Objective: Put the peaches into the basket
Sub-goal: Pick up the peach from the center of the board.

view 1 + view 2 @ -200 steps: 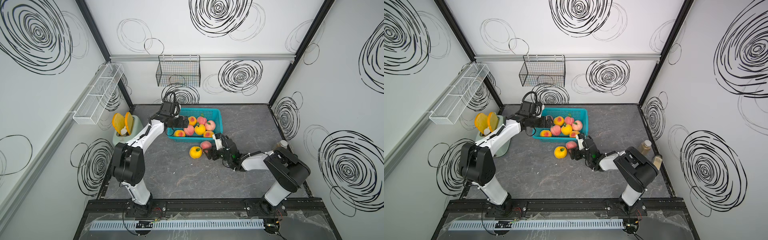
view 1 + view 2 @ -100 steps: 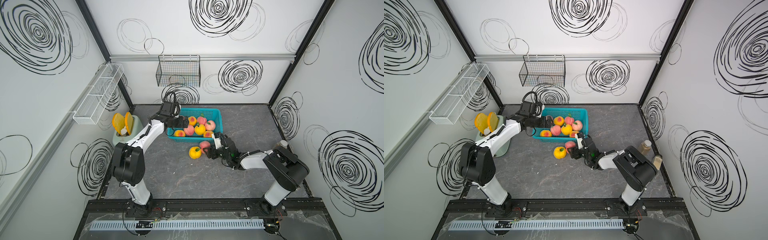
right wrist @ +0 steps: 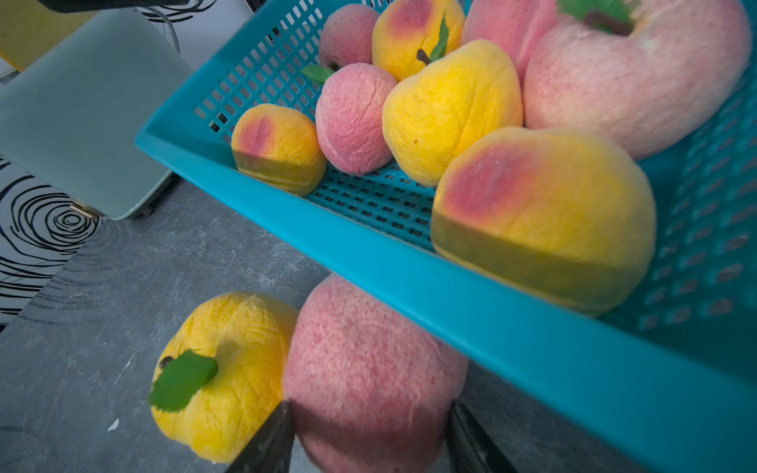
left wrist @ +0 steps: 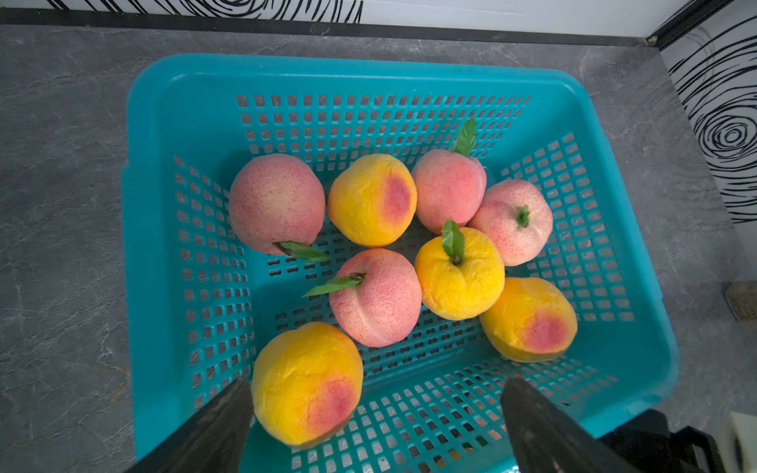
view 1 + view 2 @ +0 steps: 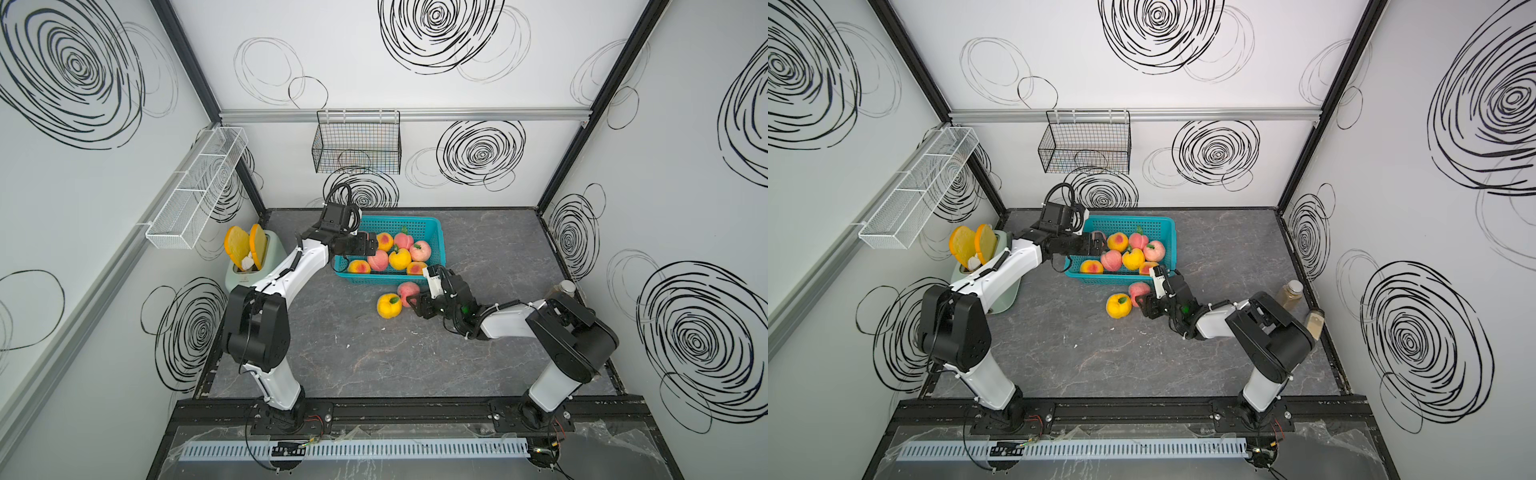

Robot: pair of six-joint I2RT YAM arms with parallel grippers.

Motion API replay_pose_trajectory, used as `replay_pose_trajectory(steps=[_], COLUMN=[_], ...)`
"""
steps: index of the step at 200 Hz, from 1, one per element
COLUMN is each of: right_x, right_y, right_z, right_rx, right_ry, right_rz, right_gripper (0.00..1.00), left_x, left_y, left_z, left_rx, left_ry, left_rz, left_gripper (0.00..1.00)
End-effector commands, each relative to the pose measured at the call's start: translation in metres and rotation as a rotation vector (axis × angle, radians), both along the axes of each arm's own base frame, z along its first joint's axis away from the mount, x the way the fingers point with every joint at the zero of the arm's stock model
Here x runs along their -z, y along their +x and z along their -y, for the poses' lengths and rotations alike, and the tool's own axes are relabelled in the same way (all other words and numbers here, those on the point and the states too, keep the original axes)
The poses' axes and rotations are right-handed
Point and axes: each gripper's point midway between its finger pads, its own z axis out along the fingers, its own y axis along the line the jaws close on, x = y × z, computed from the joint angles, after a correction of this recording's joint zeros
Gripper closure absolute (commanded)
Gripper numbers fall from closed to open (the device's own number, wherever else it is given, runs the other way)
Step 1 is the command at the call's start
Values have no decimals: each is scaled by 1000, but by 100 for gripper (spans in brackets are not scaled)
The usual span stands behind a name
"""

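Observation:
The turquoise basket (image 5: 439,243) (image 5: 1170,232) (image 4: 327,78) (image 3: 450,295) stands at the back of the table and holds several pink and yellow-orange peaches (image 4: 375,297). Two more peaches lie touching each other on the table just in front of it: a pink peach (image 5: 407,287) (image 5: 1138,287) (image 3: 368,352) and a yellow peach (image 5: 388,305) (image 5: 1118,305) (image 3: 229,368). My right gripper (image 5: 411,297) (image 5: 1144,299) (image 3: 368,409) is low on the table, closing around the pink peach. My left gripper (image 5: 372,244) (image 5: 1098,243) (image 4: 377,385) hangs open over the basket's left end, holding nothing.
A pale green toaster (image 5: 253,272) with two toast slices (image 5: 241,245) stands left of the basket, under my left arm. A black wire basket (image 5: 357,145) and a white mesh rack (image 5: 199,187) hang on the walls. Two bottles (image 5: 1289,293) sit by the right wall.
My right gripper's jaws have partly closed around the pink peach on the table. The left arm and the basket have not moved.

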Motion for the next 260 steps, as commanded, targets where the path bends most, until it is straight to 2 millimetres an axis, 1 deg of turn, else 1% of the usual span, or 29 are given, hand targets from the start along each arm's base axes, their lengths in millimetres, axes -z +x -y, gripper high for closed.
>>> replay_pose_trajectory(steps=[1, 76, 157, 188, 211, 232, 260], right_x=[-2, -4, -6, -14, -16, -24, -34], right_y=[0, 0, -1, -5, -9, -10, -22], right_z=[-3, -4, -3, 2, 8, 11, 13], right_rx=[-8, -13, -13, -11, -10, -14, -41], right_ry=[-3, 2, 2, 6, -10, 2, 13], right_rz=[6, 7, 10, 30, 35, 34, 27], right_gripper=[43, 46, 46, 46, 46, 46, 45], left_x=[-13, -13, -13, -14, -13, -15, -16], left_y=[2, 1, 2, 2, 2, 2, 2], left_z=[3, 2, 1, 1, 2, 3, 3], left_rx=[12, 12, 11, 11, 14, 16, 18], left_ry=[-6, -3, -1, -6, -14, -20, -26], left_rz=[45, 44, 49, 51, 46, 51, 50], left_gripper=[2, 2, 2, 2, 2, 2, 2])
